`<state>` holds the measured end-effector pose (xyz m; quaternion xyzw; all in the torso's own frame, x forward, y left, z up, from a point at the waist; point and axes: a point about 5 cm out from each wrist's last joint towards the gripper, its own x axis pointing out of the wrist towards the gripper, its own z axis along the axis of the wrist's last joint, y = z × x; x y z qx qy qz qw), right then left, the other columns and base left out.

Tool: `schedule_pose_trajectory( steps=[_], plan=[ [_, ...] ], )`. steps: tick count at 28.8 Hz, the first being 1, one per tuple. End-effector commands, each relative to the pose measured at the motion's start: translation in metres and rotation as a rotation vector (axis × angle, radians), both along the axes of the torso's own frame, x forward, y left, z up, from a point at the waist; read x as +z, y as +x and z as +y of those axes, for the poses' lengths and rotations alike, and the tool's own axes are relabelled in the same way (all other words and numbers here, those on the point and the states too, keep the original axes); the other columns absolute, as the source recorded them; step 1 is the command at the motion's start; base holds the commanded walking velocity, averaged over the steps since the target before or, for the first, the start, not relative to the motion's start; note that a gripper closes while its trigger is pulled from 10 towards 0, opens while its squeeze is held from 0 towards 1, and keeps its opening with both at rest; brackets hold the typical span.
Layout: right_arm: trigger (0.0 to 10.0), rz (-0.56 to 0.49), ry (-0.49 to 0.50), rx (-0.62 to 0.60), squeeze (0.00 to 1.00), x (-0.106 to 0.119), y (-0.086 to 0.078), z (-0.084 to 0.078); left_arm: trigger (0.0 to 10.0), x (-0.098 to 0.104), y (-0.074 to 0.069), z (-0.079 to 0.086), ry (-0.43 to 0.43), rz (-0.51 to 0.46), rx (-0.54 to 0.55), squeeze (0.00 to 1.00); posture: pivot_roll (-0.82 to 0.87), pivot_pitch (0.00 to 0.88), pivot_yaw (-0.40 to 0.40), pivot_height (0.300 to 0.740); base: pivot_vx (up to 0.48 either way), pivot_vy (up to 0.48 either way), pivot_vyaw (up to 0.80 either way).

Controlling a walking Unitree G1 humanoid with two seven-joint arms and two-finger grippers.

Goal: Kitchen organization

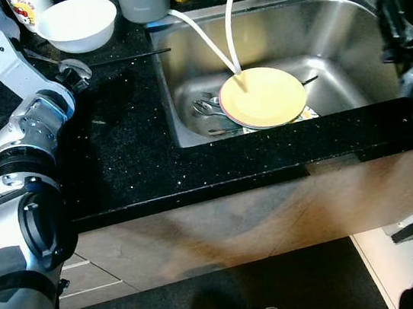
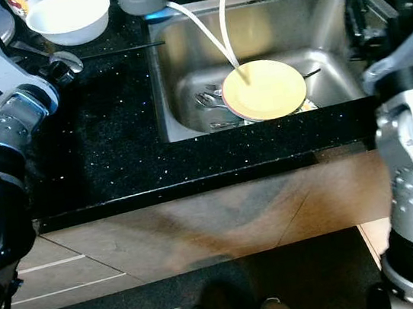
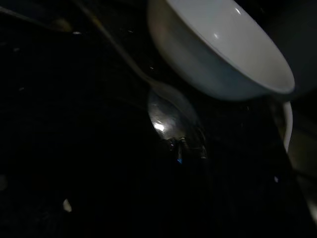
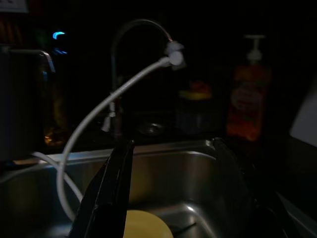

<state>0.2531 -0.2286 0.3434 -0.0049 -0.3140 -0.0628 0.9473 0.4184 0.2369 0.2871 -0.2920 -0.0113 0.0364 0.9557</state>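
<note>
Spoon point(image 1: 73, 67) lies on the desk point(image 1: 130, 157) beside the white bowl point(image 1: 77, 23); I hold the left gripper point(image 1: 73, 79) over it, jaws' state unclear. Next move: descend, clamp the spoon.

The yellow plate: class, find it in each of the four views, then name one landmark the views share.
Left eye view: yellow plate in the sink, on cutlery.
Right eye view: yellow plate in the sink basin.
Left wrist view: not in it.
Right wrist view: its top edge beside a black finger.
Shared landmark: white hose.
</note>
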Motion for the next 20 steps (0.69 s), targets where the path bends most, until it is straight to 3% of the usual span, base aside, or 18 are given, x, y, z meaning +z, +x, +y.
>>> schedule_pose_trajectory(
  steps=[1,8,11,12,13,14,16,17,18,19,20],
  plan=[
    [10.0,-0.014,0.004,-0.017,0.0,0.003,-0.008,-0.004,0.0,-0.034,-0.001,-0.004,-0.078,0.128,0.007,0.0,-0.21,0.268,0.027,0.74,0.0,0.0,0.0],
    [10.0,-0.028,0.025,-0.004,0.0,0.005,0.001,-0.003,0.0,-0.01,0.0,-0.003,-0.119,0.012,-0.044,0.0,-0.17,0.201,0.025,0.74,0.0,0.0,0.0],
    [10.0,-0.06,0.032,0.007,0.0,0.011,0.004,-0.002,0.0,0.023,-0.002,0.004,-0.085,-0.125,-0.098,0.0,-0.15,0.145,0.027,0.74,0.0,0.0,0.0],
    [10.0,-0.07,0.034,0.008,0.0,0.013,0.004,-0.002,2.1,0.033,-0.003,0.007,-0.048,-0.163,-0.1,0.0,-0.15,0.139,0.027,0.74,0.0,0.0,0.0],
    [10.0,-0.076,0.036,0.007,0.0,0.014,0.005,-0.003,9.3,0.041,-0.005,0.012,0.032,-0.188,-0.058,0.0,-0.14,0.118,0.03,0.74,0.0,0.0,0.0],
    [10.0,-0.081,0.039,0.006,0.0,0.015,0.006,-0.003,10.0,0.048,-0.007,0.018,0.12,-0.2,-0.002,0.0,-0.14,0.112,0.03,0.74,0.0,0.0,0.0],
    [10.0,-0.088,0.045,0.006,0.0,0.015,0.008,-0.004,10.0,0.059,-0.011,0.027,0.267,-0.218,0.105,0.0,-0.13,0.093,0.033,0.74,0.0,0.0,0.0],
    [10.0,-0.092,0.053,0.011,0.0,0.014,0.011,-0.004,10.0,0.069,-0.013,0.02,0.455,-0.29,0.095,0.0,-0.12,0.061,0.031,0.74,0.0,0.0,0.0],
    [10.0,-0.092,0.053,0.011,0.0,0.014,0.011,-0.004,10.0,0.069,-0.013,0.02,0.455,-0.29,0.095,0.0,-0.12,0.061,0.031,0.74,0.0,0.0,0.0],
    [10.0,-0.089,0.053,0.026,0.0,0.012,0.013,0.0,10.0,0.075,-0.015,0.002,0.618,-0.385,-0.003,0.0,-0.11,0.044,0.027,0.74,0.0,0.0,0.0],
    [10.0,-0.089,0.053,0.026,0.0,0.012,0.013,0.0,10.0,0.075,-0.015,0.002,0.618,-0.385,-0.003,0.0,-0.11,0.044,0.027,0.74,0.0,0.0,0.0]
  ],
)
